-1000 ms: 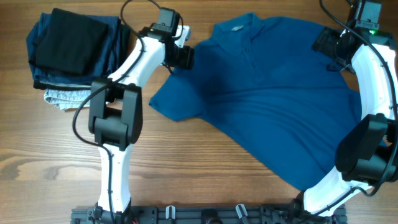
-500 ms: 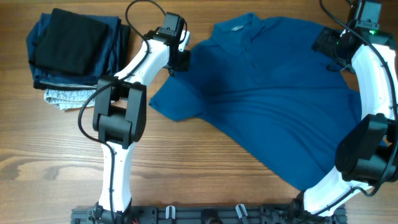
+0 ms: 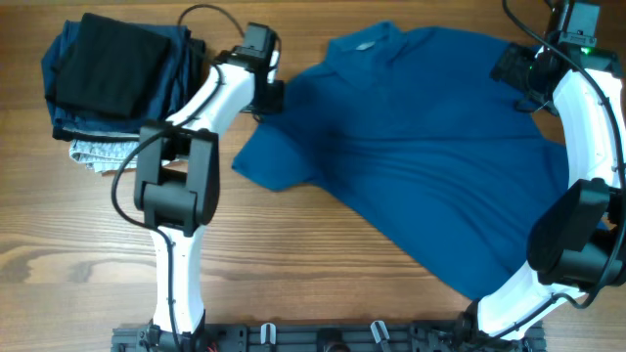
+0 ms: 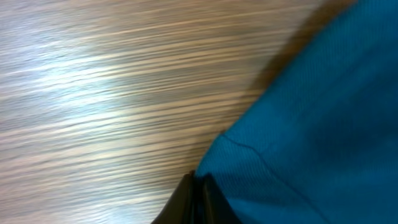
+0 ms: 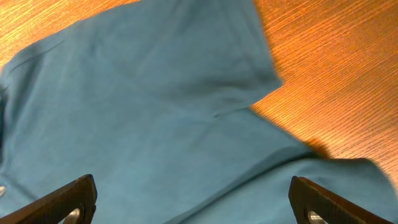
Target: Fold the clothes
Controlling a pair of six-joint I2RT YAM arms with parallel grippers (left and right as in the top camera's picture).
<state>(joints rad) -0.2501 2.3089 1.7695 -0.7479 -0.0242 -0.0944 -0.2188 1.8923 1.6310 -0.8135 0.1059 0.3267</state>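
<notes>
The clothes (image 3: 421,147), a blue short-sleeved shirt, lie spread across the right half of the wooden table with the collar at the far edge. My left gripper (image 3: 271,95) sits at the shirt's left shoulder edge. In the left wrist view its jaws (image 4: 198,178) are pressed together on the fabric's corner (image 4: 323,124). My right gripper (image 3: 515,66) hovers over the shirt's far right sleeve. The right wrist view shows its fingers (image 5: 74,200) standing wide apart above the blue cloth (image 5: 155,93), holding nothing.
A stack of folded garments stands at the far left: a black piece (image 3: 108,61) on dark navy ones (image 3: 181,68), with a grey speckled piece (image 3: 96,152) underneath. Bare wood (image 3: 323,254) lies in front of the shirt.
My left gripper has shut on the shirt's shoulder edge and shifted slightly left, drawing that edge with it. The right arm has not moved.
</notes>
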